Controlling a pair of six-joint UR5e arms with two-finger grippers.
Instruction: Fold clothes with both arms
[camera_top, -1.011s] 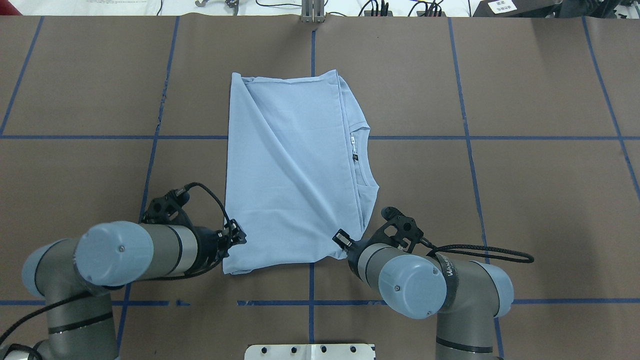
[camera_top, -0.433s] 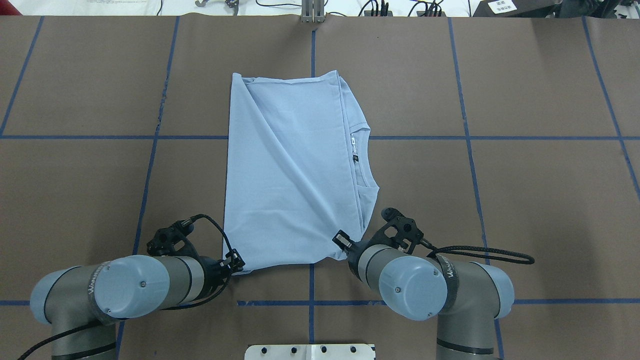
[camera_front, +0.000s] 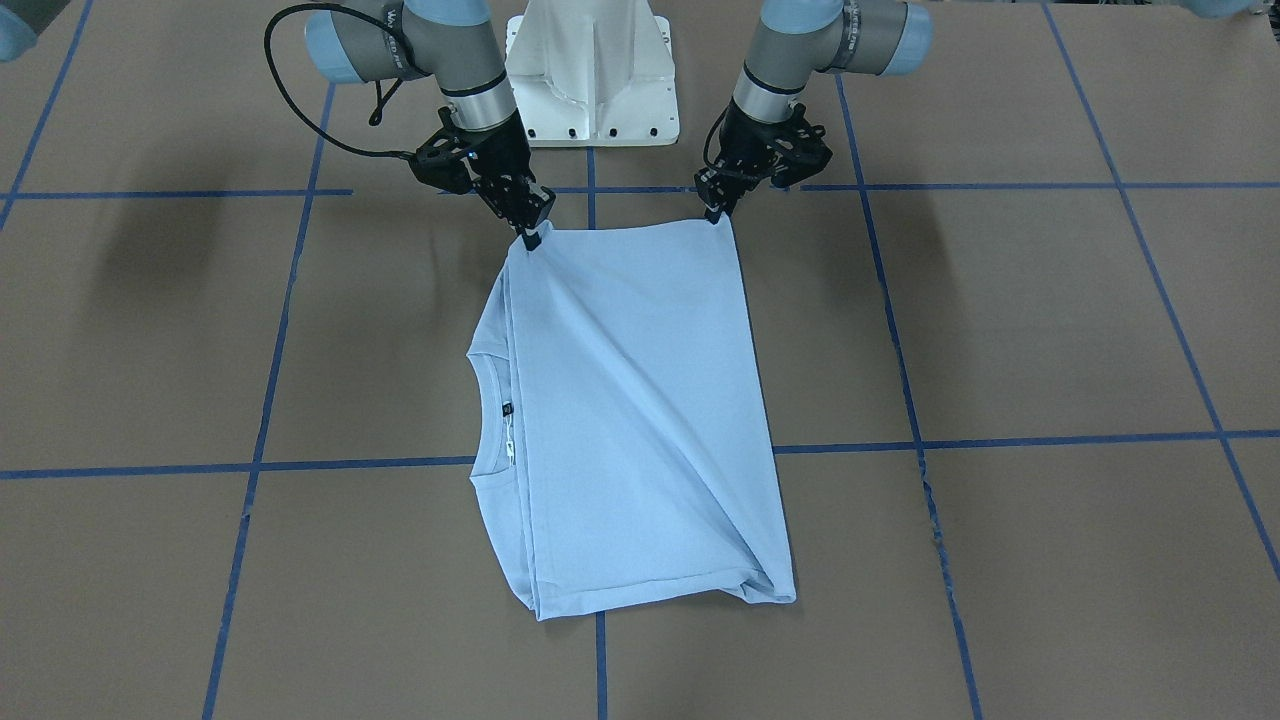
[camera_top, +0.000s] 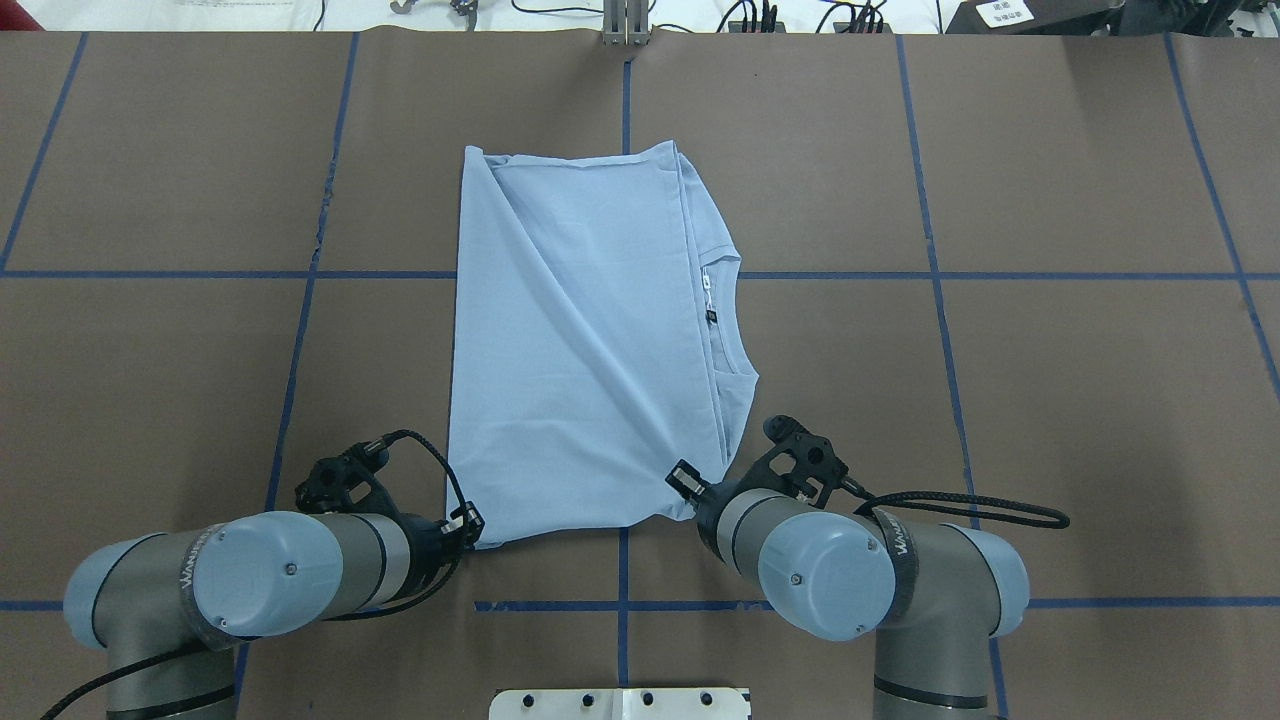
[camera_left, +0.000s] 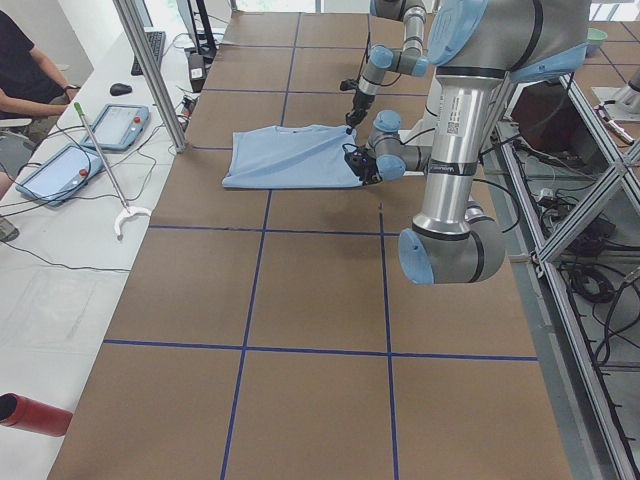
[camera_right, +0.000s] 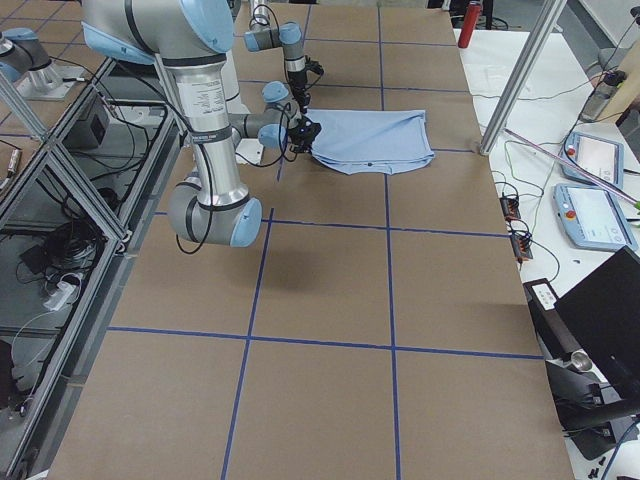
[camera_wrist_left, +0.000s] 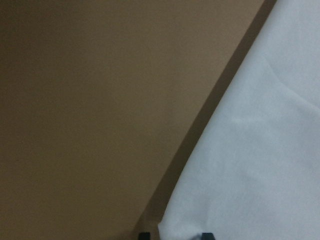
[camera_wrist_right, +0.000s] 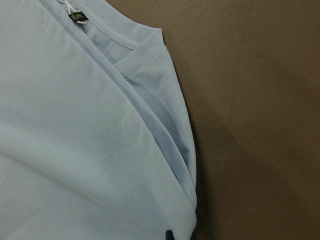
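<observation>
Item: one light blue T-shirt (camera_top: 580, 340), folded lengthwise, lying flat at the centre of the brown worktop (camera_top: 1050, 400). The neckline and dark neck label (camera_top: 711, 316) are on the robot's right side. Attending parts: the left claw (camera_top: 470, 525) is at the near left corner, fingertips (camera_wrist_left: 144, 236) set apart with the cloth edge between them. The right claw (camera_top: 685, 480) is at the near right corner, pinched together on the fabric there.
</observation>
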